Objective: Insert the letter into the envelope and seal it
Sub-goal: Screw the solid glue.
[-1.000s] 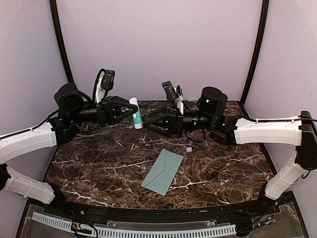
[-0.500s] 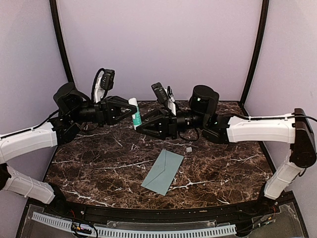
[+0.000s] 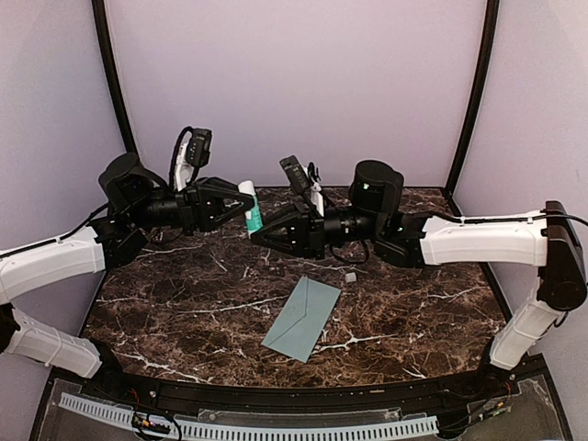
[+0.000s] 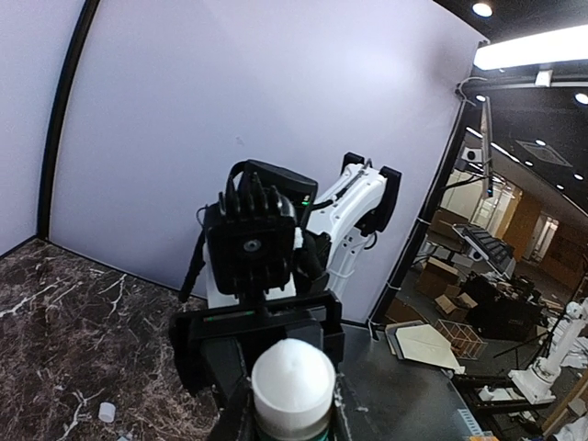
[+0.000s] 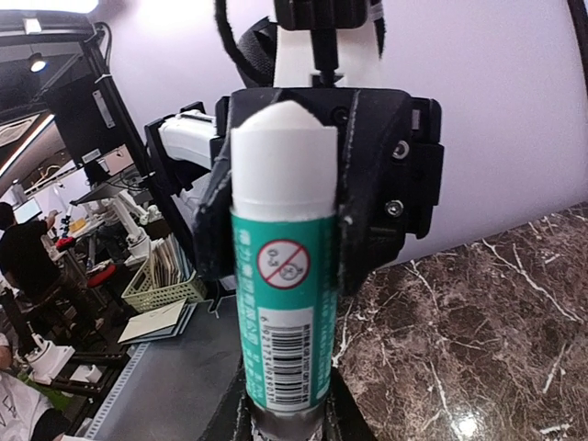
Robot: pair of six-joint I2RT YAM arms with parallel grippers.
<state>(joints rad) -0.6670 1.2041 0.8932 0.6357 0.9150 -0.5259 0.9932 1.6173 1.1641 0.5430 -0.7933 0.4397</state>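
You'll find the only readable markings in the right wrist view, on the teal label of the glue stick (image 5: pixel 280 303) that the left gripper (image 5: pixel 285 230) clamps at center frame. Just below the white end sits a white patch with a red circle-and-slash warning sign (image 5: pixel 282 265); the small marks inside it look like "0-3". Lower down is a black-on-white barcode (image 5: pixel 294 354), and a line of digits runs lengthwise along its left edge, too small for you to read with certainty. The other two views give you no legible text.
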